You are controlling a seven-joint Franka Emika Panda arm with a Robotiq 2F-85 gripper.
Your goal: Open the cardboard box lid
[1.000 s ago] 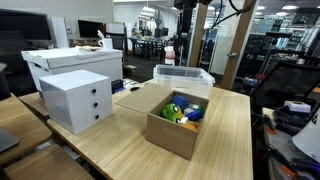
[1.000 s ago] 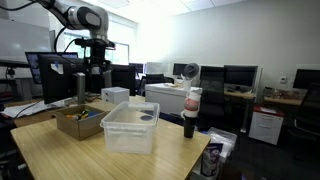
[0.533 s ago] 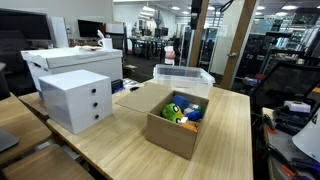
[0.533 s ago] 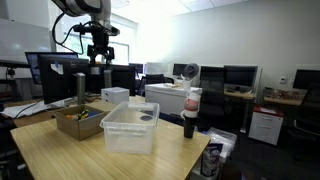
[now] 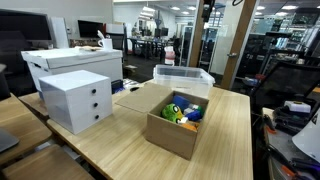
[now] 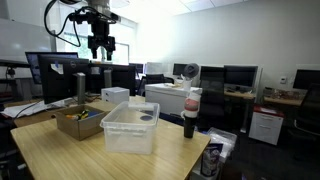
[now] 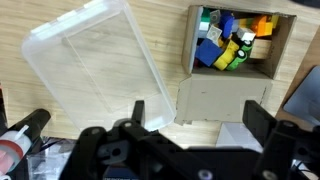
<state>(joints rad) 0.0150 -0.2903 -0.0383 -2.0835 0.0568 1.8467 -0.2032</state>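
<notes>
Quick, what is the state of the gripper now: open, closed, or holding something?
The gripper: open, fingers spread wide, holding nothing, high above the cardboard box.

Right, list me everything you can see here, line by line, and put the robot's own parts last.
table: one, light wood, under everything.
cardboard box: one, brown, mid-table, open on top.
flap: one clearly seen, brown, folded outward from the box.
toys: several, green, blue, yellow, orange, inside the cardboard box.
clear bin: one, see-through plastic, on the table beside the box.
drawer unit: one, white, three drawers, on the table.
white box: one, large, behind the drawer unit.
bottle: one, dark with a red and white upper part, on the table next to the clear bin.
gripper: one, black, high above the table, open, holding nothing.
</notes>
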